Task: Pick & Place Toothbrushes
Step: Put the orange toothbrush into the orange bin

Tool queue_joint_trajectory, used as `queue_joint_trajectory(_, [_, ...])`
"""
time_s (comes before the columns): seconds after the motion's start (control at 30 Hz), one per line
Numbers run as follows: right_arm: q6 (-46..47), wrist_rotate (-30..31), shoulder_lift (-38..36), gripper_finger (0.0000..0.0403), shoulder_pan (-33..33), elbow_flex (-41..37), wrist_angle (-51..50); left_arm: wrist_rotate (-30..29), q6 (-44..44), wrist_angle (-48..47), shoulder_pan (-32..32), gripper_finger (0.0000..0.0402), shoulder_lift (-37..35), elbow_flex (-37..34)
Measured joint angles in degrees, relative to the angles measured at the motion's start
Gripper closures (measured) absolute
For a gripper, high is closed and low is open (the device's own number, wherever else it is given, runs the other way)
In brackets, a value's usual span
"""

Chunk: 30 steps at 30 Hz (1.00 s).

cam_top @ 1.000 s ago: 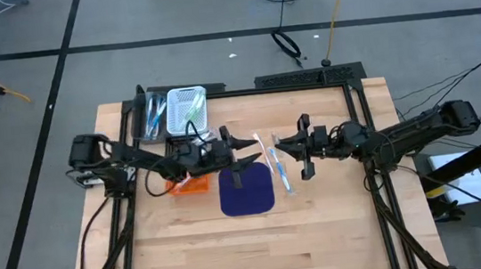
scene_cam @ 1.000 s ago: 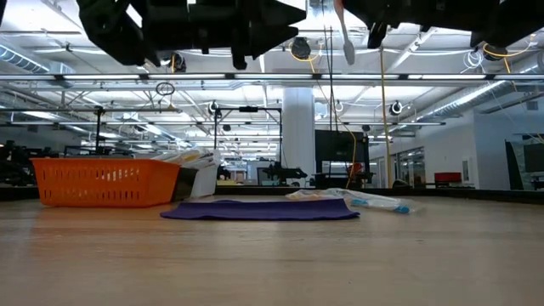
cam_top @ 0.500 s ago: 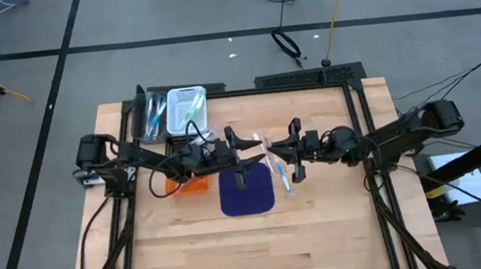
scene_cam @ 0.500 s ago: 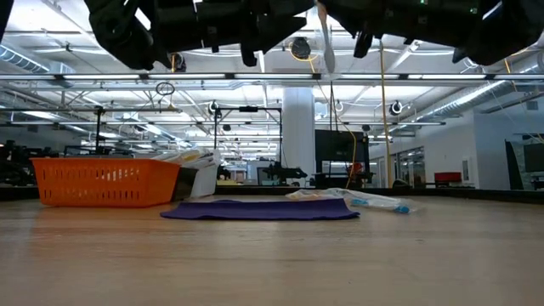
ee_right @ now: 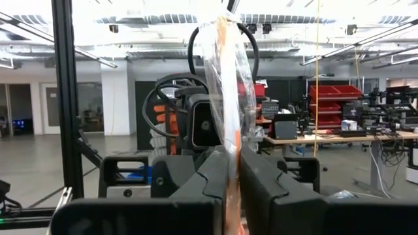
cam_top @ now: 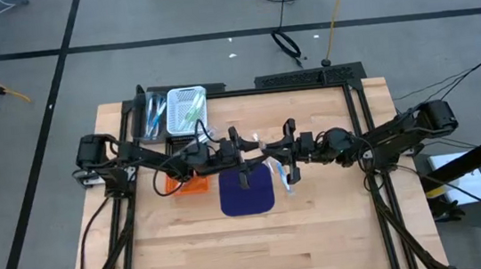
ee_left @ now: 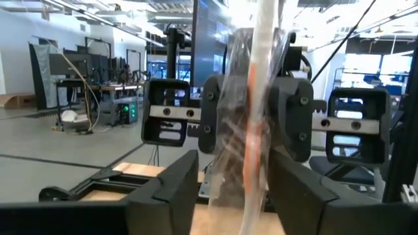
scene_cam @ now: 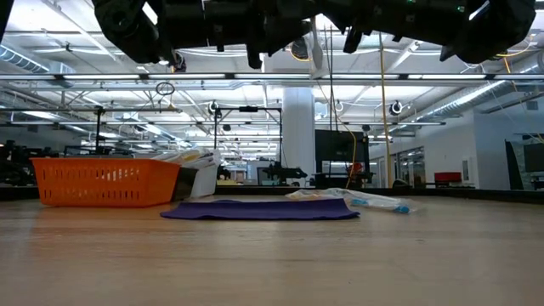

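A toothbrush [ee_left: 256, 98] in a clear wrapper, with an orange streak, stands upright in the air above the dark blue mat [cam_top: 247, 192]. My right gripper [ee_right: 234, 171] is shut on it and reaches in from the table's right. My left gripper [ee_left: 232, 190] comes from the left and is open, with one finger on each side of the wrapped toothbrush; I cannot tell whether they touch it. More wrapped toothbrushes [cam_top: 283, 180] lie on the table at the mat's right edge. My right gripper pinches the wrapped toothbrush between its two fingers [ee_left: 290, 117], about midway along its length [ee_right: 230, 140]. The fingers come in roughly level from the table's right and lie across it. The toothbrush stands upright, lifted clear of mat and table.
An orange basket [cam_top: 190, 184] stands left of the mat, under my left arm. At the far left a white basket [cam_top: 187, 109] and a clear tray [cam_top: 153, 115] hold more toothbrushes. The table's near half is bare wood.
My right gripper has moved toward the table's left, carrying the upright toothbrush up to my left gripper. The toothbrush now stands between the left fingers.
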Motion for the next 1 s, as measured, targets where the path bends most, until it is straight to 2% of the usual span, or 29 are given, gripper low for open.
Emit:
queue_joint_trajectory(0.1, [-0.49,0.00,0.00,0.0390,0.00,-0.01,-0.19,0.00,0.56,-0.41,-0.23,0.0269,0.00,0.00])
queue_joint_trajectory(0.27, [-0.50,0.03,0.00,0.0371,-0.02,-0.01,-0.76,0.07,0.58,-0.74,-0.42,0.0382,0.00,0.00])
queue_joint_trajectory(0.57, [-0.49,0.20,-0.02,0.0346,-0.04,-0.03,-1.25,-0.48,-1.85,-1.91,-0.27,0.0396,-0.30,0.00])
queue_joint_trajectory(0.67, [-0.54,0.20,-1.14,0.0340,-0.09,-0.05,-3.01,-0.94,-2.56,-6.44,-0.27,0.0396,-2.74,-0.02])
queue_joint_trajectory(0.83, [-0.09,0.02,-6.01,0.0328,-1.11,-0.07,-15.06,-7.79,-4.64,-23.22,-1.81,0.0397,-10.22,-0.04])
queue_joint_trajectory(1.0, [-0.06,0.05,-11.04,0.0316,-1.11,-0.14,-27.35,-17.56,-11.86,-48.47,-5.12,0.0397,-19.92,-0.04])
